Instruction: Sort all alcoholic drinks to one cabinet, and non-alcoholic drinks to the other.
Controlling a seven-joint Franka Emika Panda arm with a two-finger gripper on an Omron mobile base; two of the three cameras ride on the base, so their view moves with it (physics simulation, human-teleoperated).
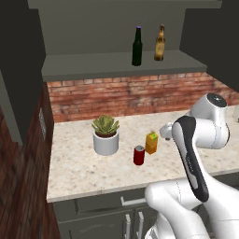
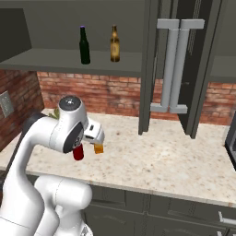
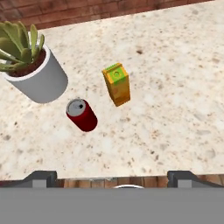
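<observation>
Already both bottles, green [image 1: 137, 46] and brown [image 1: 159, 43], stand in the cabinet [image 1: 93, 65]. Red can [image 3: 82, 114] and juice carton [image 3: 117, 84] wait on the table [image 3: 175, 87]. Pincer [image 3: 111, 177] is wide apart, empty.

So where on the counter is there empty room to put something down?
The counter is bare to the right of the juice carton, out toward the open cabinet doors, and along its front edge. It is crowded where the potted plant, red can and carton stand close together. The shelf is bare left of the two bottles.
</observation>
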